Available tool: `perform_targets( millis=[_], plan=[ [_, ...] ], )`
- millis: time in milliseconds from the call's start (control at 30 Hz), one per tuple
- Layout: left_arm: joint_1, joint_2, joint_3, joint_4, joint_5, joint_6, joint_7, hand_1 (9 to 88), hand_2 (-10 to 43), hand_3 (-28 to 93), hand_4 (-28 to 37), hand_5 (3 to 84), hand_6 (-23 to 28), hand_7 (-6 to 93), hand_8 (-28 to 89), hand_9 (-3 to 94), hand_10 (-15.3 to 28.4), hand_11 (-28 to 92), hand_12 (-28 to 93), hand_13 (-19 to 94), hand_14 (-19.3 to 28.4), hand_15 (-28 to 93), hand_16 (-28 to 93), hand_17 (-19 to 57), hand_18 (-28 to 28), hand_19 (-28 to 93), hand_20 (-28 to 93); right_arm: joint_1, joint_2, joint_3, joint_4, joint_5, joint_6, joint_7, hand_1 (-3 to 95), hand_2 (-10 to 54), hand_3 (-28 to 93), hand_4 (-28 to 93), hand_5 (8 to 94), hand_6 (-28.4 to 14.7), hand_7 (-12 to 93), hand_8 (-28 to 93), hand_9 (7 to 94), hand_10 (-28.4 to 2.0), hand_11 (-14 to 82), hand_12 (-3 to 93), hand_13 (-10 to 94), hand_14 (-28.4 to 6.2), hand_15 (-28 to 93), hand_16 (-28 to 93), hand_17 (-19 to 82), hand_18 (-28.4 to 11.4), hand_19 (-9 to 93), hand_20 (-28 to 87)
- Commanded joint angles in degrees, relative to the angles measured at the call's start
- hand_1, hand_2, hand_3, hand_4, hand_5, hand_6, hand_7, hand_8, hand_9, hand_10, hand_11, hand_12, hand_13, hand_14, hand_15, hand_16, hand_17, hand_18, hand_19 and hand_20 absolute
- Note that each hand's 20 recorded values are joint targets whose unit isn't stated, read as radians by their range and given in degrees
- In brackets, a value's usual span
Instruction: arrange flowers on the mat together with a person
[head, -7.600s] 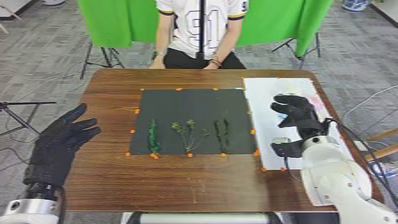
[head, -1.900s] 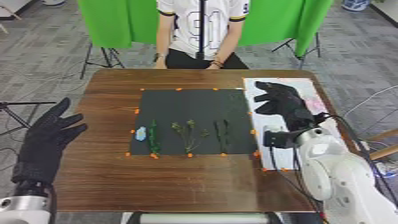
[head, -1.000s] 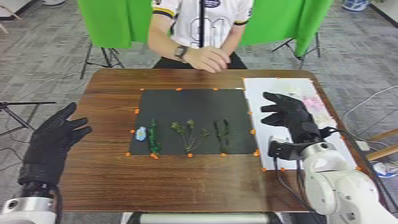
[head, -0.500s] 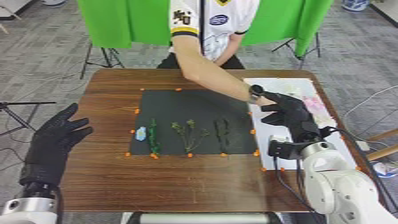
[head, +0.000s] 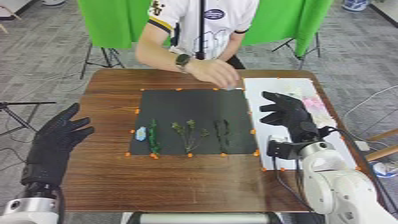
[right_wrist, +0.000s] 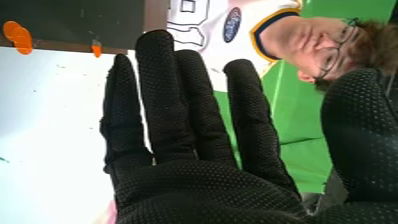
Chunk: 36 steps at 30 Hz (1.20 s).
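In the head view, my left hand (head: 58, 142) is open above the table's left side. My right hand (head: 289, 112) is open over the white sheet (head: 266, 160); in the right wrist view the right hand (right_wrist: 204, 187) has straight fingers holding nothing. Three stems lie side by side on the dark mat (head: 182, 102): a green one (head: 154, 137), a branching one (head: 189, 136) and a dark leafy one (head: 222, 135). A pale blue flower (head: 140, 133) lies left of them. A person's hand (head: 213, 73) holds a small pale thing (head: 233, 88) near the mat's far right corner.
Pinkish flowers (head: 314, 105) lie on the white sheet, right of my right hand. Orange markers (head: 253, 131) line the mat's edges. The person's forearm (head: 160, 57) reaches over the table's far edge. The brown table (head: 195, 182) extends on my side of the mat.
The blue flower came onto the mat between the two oldest frames. The person's hand reached to my right hand, then drew back leftward with the pale thing. My right hand has stayed almost still since 1.9 s ago.
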Motion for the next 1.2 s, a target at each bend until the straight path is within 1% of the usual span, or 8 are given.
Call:
perform_targets(
  millis=[33,367,667,700,733,867,1000,1200],
  plan=[
    [-0.1,0.41,0.60,-0.18,-0.07,0.18,-0.46,22.8,4.0,80,-28.3,32.3,7.1,15.9,-11,30.1,18.6,34,10,22,25.4,63,-13,-8.7,22.6,54,16,0.1,0.0,-0.3,-0.3,-0.7,0.4,-0.5,23.7,3.4,70,-24,49.3,0.2,15,-12,53.1,-18.4,21.1,15.6,48,-19.1,60,9,17,-26.0,62,14],
    [-0.7,-0.05,0.76,-0.06,0.43,-0.44,-1.25,22.9,4.0,80,-28.3,32.5,7.2,16.0,-11,30.1,18.8,34,10,22,25.4,63,-13,-8.7,22.5,54,16,0.2,0.1,-0.6,-0.1,-1.0,0.4,-0.4,23.7,3.4,70,-24,49.5,0.2,15,-12,53.2,-18.4,21.2,15.6,49,-19.0,60,9,17,-26.0,62,14],
    [-0.7,-0.26,0.96,-0.09,0.26,-0.32,-0.87,22.9,4.0,80,-28.3,32.5,7.2,16.2,-11,30.1,18.7,34,10,22,25.5,63,-13,-8.6,22.5,54,16,0.2,0.2,-0.7,-0.1,-1.1,0.3,-0.5,23.6,3.4,70,-24,49.6,0.3,15,-12,53.5,-18.3,21.2,15.5,49,-19.1,60,9,17,-26.0,62,14],
    [-1.0,-0.24,1.01,0.00,0.28,-0.45,-0.92,22.9,4.0,80,-28.3,32.5,7.2,16.2,-11,30.1,18.7,34,10,22,25.5,63,-13,-8.7,22.5,54,16,0.3,0.2,-0.8,0.0,-1.1,0.4,-0.6,23.6,3.4,70,-24,49.6,0.3,15,-12,53.5,-18.3,21.2,15.5,49,-19.1,60,9,17,-26.0,62,14],
    [-1.0,-0.37,0.94,-0.05,0.53,-0.59,-1.33,22.9,4.0,80,-28.3,32.5,7.2,16.2,-11,30.1,18.7,34,10,22,25.5,63,-13,-8.7,22.5,54,16,0.1,0.2,-0.7,-0.2,-1.2,0.4,-0.6,23.6,3.4,70,-24,49.5,0.3,15,-12,53.5,-18.3,21.2,15.5,49,-19.1,60,9,17,-26.0,62,14],
    [-0.6,-0.16,1.00,-0.15,0.26,-0.33,-0.76,22.9,4.0,80,-28.3,32.5,7.1,16.2,-11,30.1,18.6,34,10,22,25.4,62,-13,-8.7,22.5,54,16,0.2,0.2,-0.6,-0.1,-1.5,0.1,-0.5,23.6,3.4,70,-24,49.5,0.3,15,-12,53.5,-18.4,21.2,15.5,49,-19.0,60,9,17,-26.0,62,14],
    [-0.3,-0.27,0.74,-0.19,0.24,-0.40,-0.78,22.9,4.0,80,-28.3,32.5,7.1,16.2,-11,30.1,18.6,34,10,22,25.4,63,-13,-8.6,22.5,54,16,0.3,0.8,-0.6,-0.1,-2.5,0.7,-0.3,23.7,3.3,71,-24,49.6,0.3,15,-12,53.6,-18.4,21.2,15.5,49,-19.1,60,9,17,-26.0,62,14],
    [-0.6,-0.34,0.98,-0.17,0.33,-0.33,-1.04,22.9,4.0,80,-28.3,32.5,7.2,16.1,-11,30.1,18.7,34,10,22,25.4,63,-13,-8.6,22.5,54,16,1.4,3.4,-0.8,0.3,-8.9,2.7,1.5,24.2,2.9,71,-24,48.8,-0.1,14,-12,53.0,-18.4,21.0,15.5,49,-19.0,60,9,18,-25.9,64,15]
  ],
)
